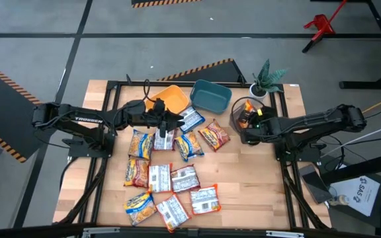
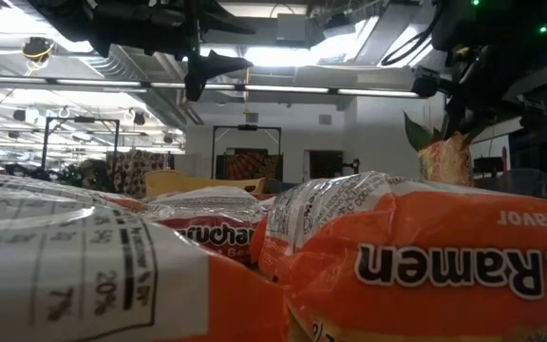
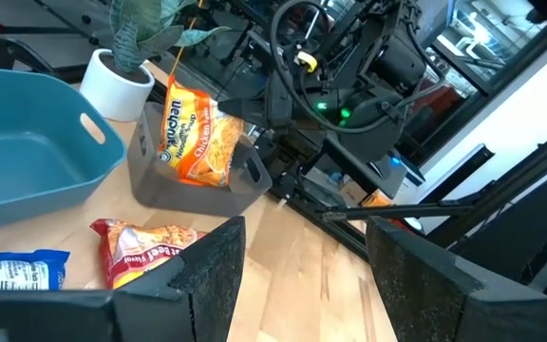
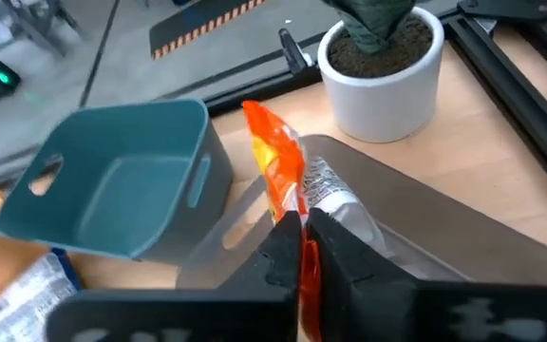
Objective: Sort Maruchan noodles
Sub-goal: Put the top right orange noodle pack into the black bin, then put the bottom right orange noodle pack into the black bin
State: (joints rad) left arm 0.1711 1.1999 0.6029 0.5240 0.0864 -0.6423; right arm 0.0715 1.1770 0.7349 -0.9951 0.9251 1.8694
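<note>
So my right end effector held closed on one orange packet over the grey bin, my left end effector waited wide, and most packets lay unsorted on the worktop.

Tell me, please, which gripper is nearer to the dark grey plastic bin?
Right. The right gripper hangs over the grey bin, pinching an orange noodle packet; the left gripper hovers apart, above the packet pile.
</note>
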